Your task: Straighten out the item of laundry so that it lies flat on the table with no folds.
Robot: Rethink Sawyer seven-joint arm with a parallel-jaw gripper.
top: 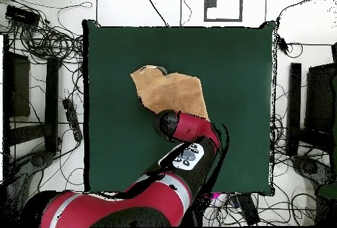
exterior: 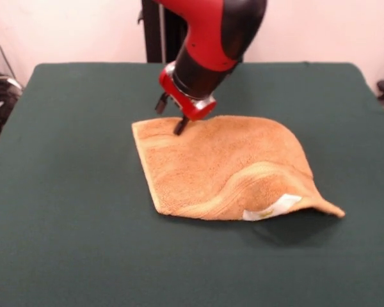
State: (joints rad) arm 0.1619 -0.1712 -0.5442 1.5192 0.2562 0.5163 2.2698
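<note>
- Towel (exterior: pixel 224 169) lies on the green bench (exterior: pixel 64 192), roughly mid-bench in the front view; in the overhead view it (top: pixel 172 92) sits a little toward the side away from the robot's base.
- No containers on the bench; the towel is the only loose thing on it.
- Cloth: orange-tan terry, roughly diamond-shaped as seen from the front, with woven border bands along the edges.
- Not flat: a raised ridge runs across the near right part, and the near right corner (exterior: pixel 329 209) lifts off the bench and casts a shadow beneath.
- Small white care tag (exterior: pixel 275 206) shows at the near edge, just beside that lifted corner.
- Far left part of the towel lies smooth against the bench.
- Red and black arm (exterior: pixel 211 38) comes down over the towel's far left edge.
- Hand (exterior: pixel 179 126): dark tip meets the cloth just inside that edge; it is open and does not grip the cloth.
- Overhead: the arm (top: pixel 187 130) covers the towel's edge nearest the robot.
</note>
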